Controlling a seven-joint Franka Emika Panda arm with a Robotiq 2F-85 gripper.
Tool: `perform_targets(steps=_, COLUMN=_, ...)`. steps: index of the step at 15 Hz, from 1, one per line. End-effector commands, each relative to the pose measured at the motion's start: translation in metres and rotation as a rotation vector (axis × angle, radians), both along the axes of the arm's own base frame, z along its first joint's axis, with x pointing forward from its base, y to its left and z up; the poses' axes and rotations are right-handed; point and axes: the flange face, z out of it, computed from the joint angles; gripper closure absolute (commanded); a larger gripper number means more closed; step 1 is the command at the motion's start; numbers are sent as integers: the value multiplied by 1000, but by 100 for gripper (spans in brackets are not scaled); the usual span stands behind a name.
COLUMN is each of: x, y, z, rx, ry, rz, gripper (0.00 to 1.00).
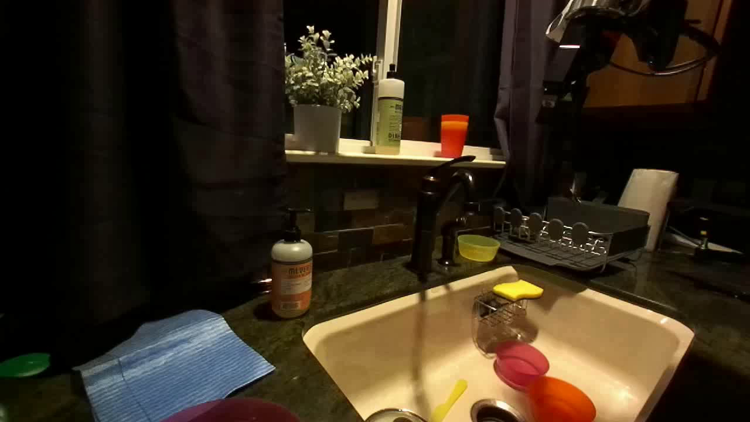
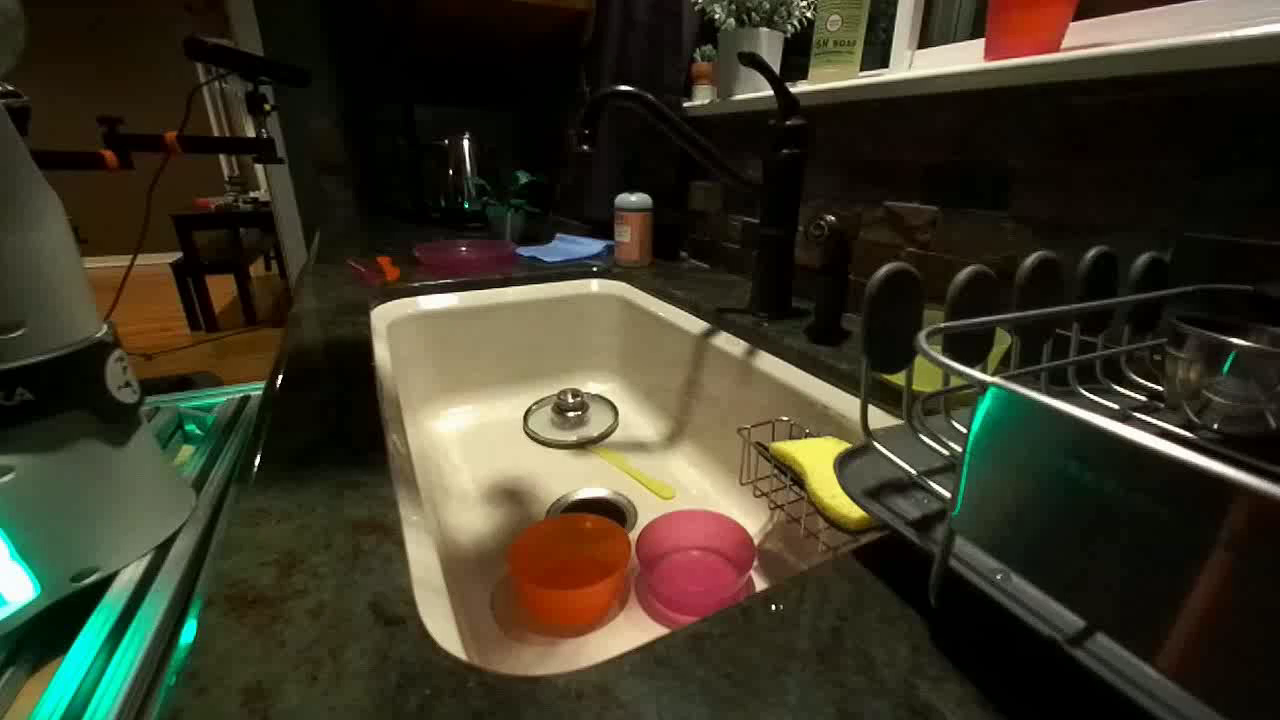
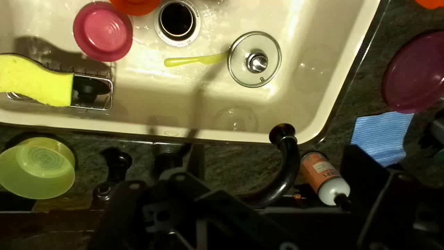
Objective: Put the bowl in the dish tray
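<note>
Pink bowl [image 1: 522,364] in the sink [image 1: 375,344], crowded by the nearer orange bowl [image 1: 562,401]
I see the hand [image 3: 275,161] spread, empty; a crooked reach could jostle both, spoiling any grasp bound for the far-right dish tray [image 1: 627,243]

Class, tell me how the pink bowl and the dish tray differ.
The pink bowl is round, the dish tray rectangular. The bowl is pink-magenta, the tray dark grey. The tray is much wider than the bowl. The bowl sits in the sink, the tray on the counter. Both are open on top.
</note>
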Motion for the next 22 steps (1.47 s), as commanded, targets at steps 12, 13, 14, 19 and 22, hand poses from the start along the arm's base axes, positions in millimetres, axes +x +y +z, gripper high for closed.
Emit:
perform_targets(steps=12, x=4, y=-31, z=-44, rx=-122, ry=-24, rz=-131, gripper=0)
perform_targets(steps=13, x=4, y=-39, z=-55, rx=-141, ry=-53, rz=-165, gripper=0)
perform_targets(steps=14, x=4, y=-46, z=-68, rx=-142, ry=-79, rz=-194, gripper=0)
perform_targets(steps=19, x=-1, y=-84, z=-146, rx=-120, ry=-102, rz=-303, gripper=0)
perform_targets(steps=22, x=7, y=-110, z=-184, rx=-157, ry=-11, rz=-406, gripper=0)
